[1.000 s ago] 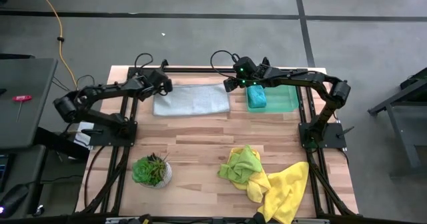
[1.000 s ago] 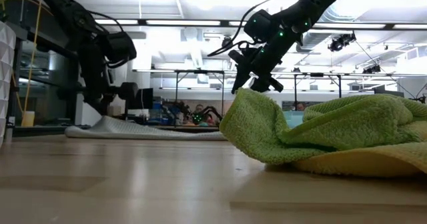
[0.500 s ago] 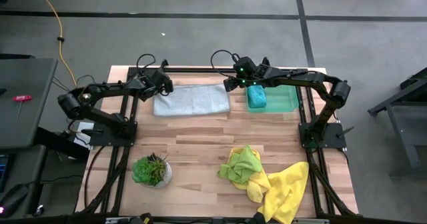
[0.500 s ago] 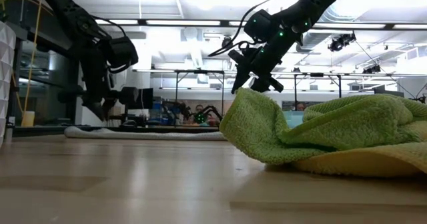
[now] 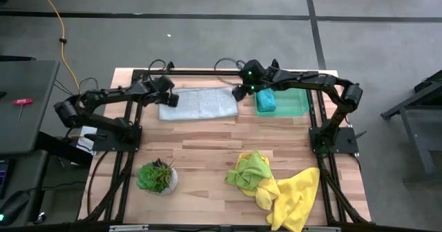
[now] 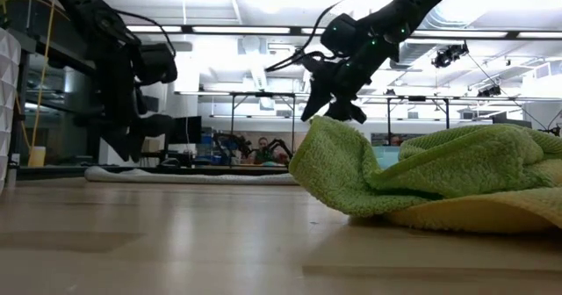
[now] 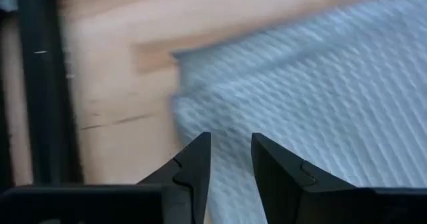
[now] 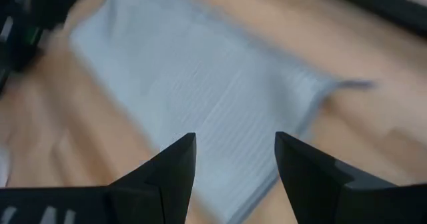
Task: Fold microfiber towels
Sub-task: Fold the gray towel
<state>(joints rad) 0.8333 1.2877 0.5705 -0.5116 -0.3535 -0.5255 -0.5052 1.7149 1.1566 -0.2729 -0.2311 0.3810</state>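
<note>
A pale grey-white microfiber towel (image 5: 198, 103), folded into a long rectangle, lies flat on the far middle of the table. My left gripper (image 7: 230, 144) hovers open just above its left end (image 7: 200, 84), nothing between the fingers. My right gripper (image 8: 235, 144) hangs open above the towel's right end (image 8: 293, 91), clear of it. In the high view the left gripper (image 5: 169, 98) and the right gripper (image 5: 240, 92) stand at the two ends. A folded teal towel (image 5: 266, 101) lies in the green tray (image 5: 295, 101). Crumpled lime green (image 5: 251, 170) and yellow (image 5: 293, 197) towels lie near right.
A small potted plant (image 5: 157, 177) stands at the near left. The black frame rail (image 5: 200, 73) runs along the far edge behind the grey towel. Bare wood (image 5: 200, 149) lies between the grey towel and the crumpled heap, which fills the low view's right (image 6: 395, 172).
My left gripper has let go of the grey towel's left end, which was raised off the table and now lies flat. The gripper has moved a little sideways and rolled at the wrist. My right gripper has stayed over the right end, turning slightly.
</note>
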